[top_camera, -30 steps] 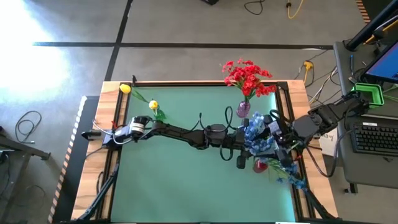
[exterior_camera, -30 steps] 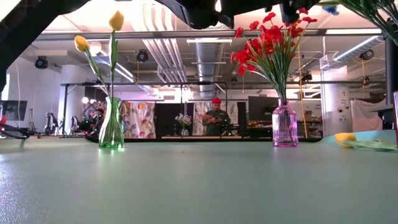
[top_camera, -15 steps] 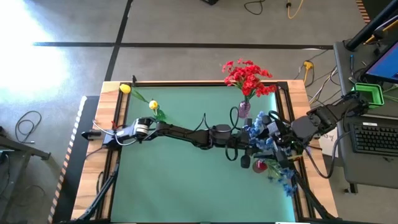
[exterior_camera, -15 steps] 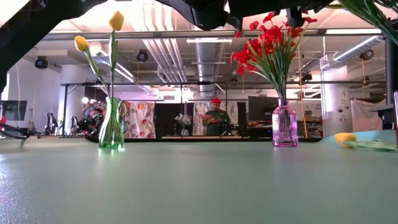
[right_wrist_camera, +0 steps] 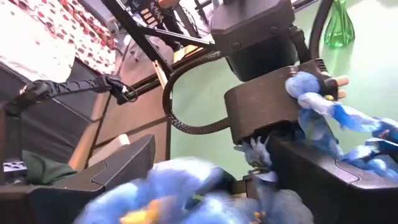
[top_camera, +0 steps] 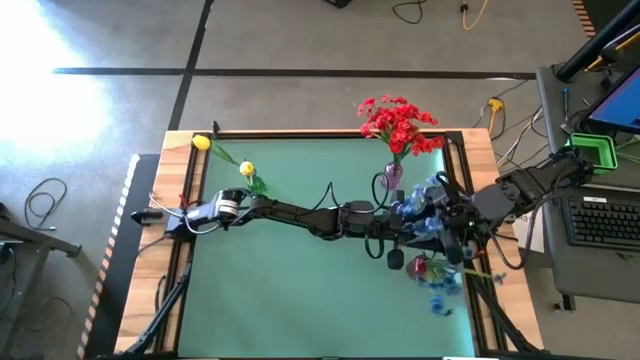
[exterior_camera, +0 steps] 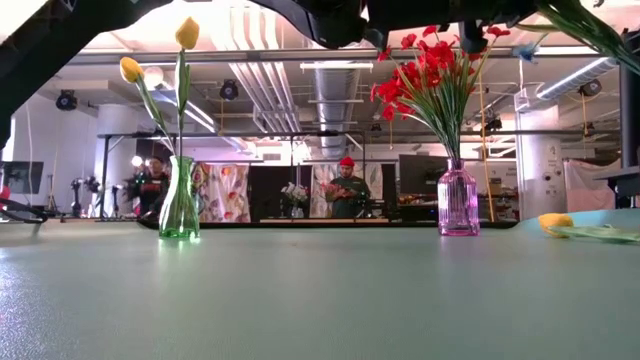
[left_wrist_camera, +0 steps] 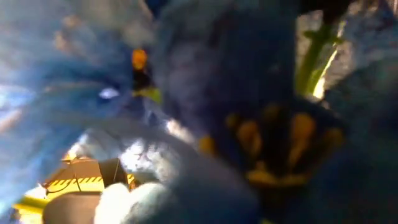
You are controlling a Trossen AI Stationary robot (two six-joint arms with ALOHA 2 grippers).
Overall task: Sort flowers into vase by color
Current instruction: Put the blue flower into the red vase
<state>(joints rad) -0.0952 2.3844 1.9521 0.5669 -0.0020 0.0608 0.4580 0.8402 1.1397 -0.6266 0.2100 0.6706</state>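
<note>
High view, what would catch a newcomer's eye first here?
Both arms meet at the table's right side, where the left claw is shut on the blue flowers and the right claw is beside it. Behind them, red flowers fill a pink vase. Two yellow flowers stand in a green vase at the far left.

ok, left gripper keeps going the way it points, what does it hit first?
Probably the right gripper: the left gripper, shut among the blue flowers, points right at it. Depth is unclear.
</note>
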